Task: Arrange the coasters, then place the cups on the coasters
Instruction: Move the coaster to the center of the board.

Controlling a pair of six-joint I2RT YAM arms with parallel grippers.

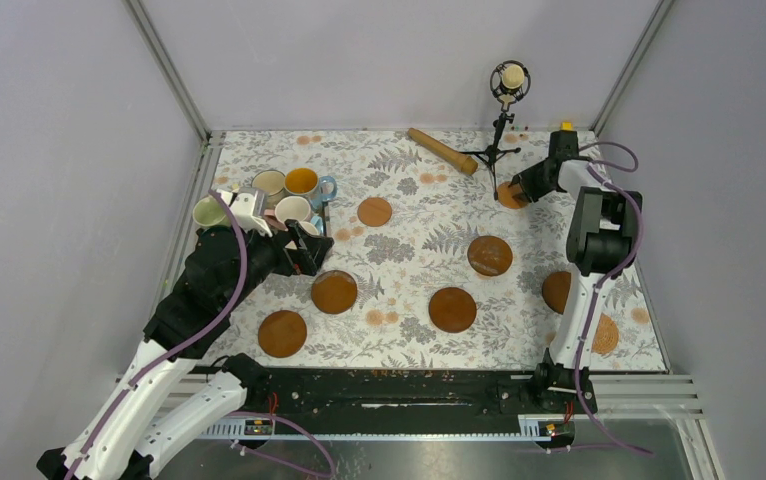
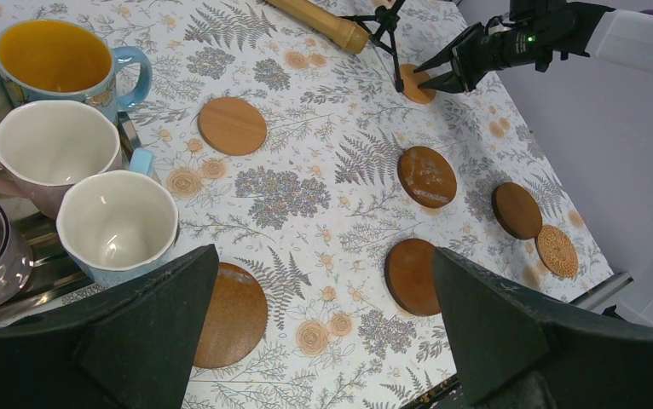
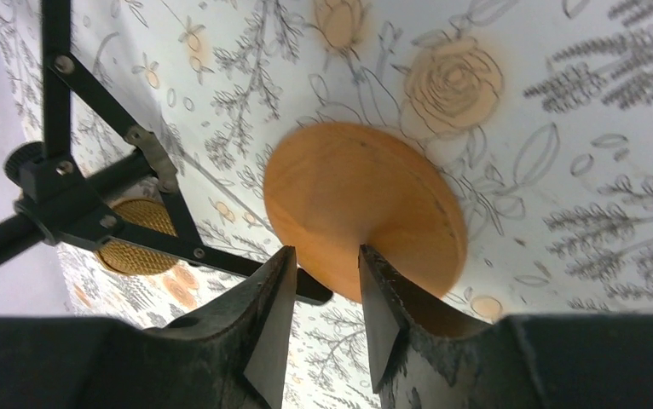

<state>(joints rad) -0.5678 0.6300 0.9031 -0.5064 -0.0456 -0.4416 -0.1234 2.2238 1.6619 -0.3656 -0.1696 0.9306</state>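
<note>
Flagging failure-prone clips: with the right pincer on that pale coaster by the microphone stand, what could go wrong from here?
1. The right pincer grips the pale coaster only at its rim; it may slip or tilt when lifted.
2. The legs of the microphone stand are right beside it; swinging out could snag and topple the stand.
3. The open left pincer hovers next to the crowded mugs and might nudge one.

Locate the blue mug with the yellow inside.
Top view: the blue mug stands back-left on the table, just beyond a pink mug and the left gripper.
</note>
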